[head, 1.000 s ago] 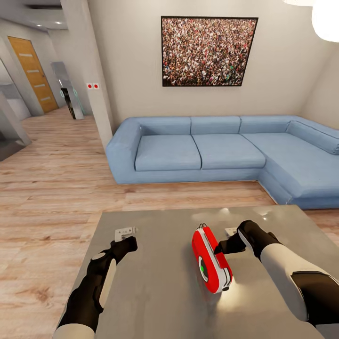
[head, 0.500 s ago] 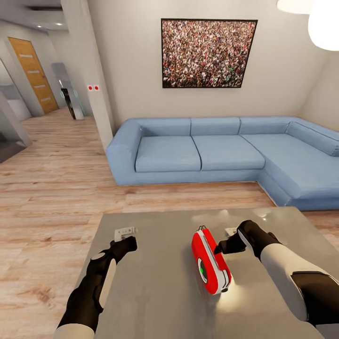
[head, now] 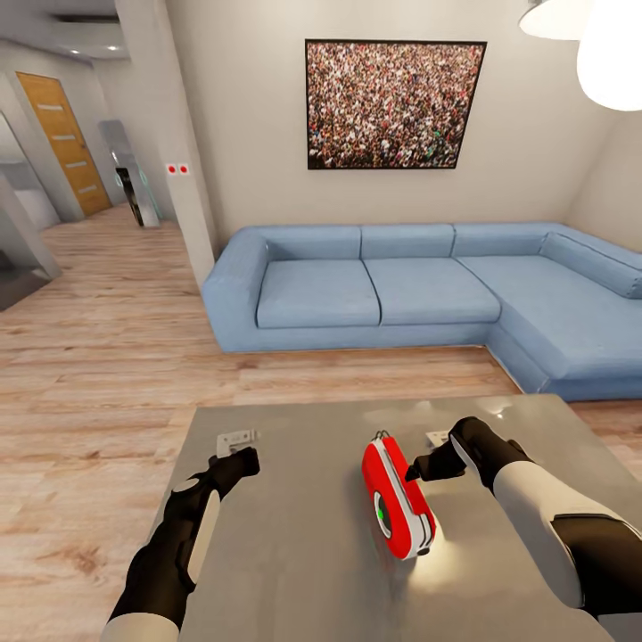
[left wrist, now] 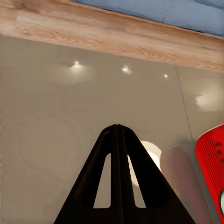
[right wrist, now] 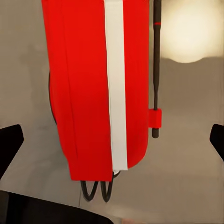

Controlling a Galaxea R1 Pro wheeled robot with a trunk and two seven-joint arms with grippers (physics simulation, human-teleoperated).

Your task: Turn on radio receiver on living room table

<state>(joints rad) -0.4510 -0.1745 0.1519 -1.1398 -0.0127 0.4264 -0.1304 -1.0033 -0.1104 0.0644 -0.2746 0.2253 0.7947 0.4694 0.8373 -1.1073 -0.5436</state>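
The red radio receiver (head: 399, 497) stands on edge on the glossy grey table (head: 294, 553), its wire loop toward the sofa and a green-lit round dial on the face turned toward my left arm. My right gripper (head: 417, 468) is open and hovers right at the radio's upper right side. In the right wrist view its fingertips (right wrist: 10, 140) flank the red body and white edge band (right wrist: 116, 84) with wide gaps. Far to the radio's left, my left gripper (head: 239, 464) is shut and empty, low over the table (left wrist: 56, 102), with the radio's edge (left wrist: 212, 172) beside it.
A blue L-shaped sofa (head: 401, 285) lies beyond the table, under a framed crowd picture (head: 395, 103). Pendant lamps (head: 615, 53) hang at the upper right. Light wood floor (head: 89, 357) runs left to a hallway with a wooden door (head: 67, 143). A small pale item (head: 238, 439) lies near the left gripper.
The whole head view has shifted down a little, so the camera has moved. Both arms and the radio keep their places on the table.
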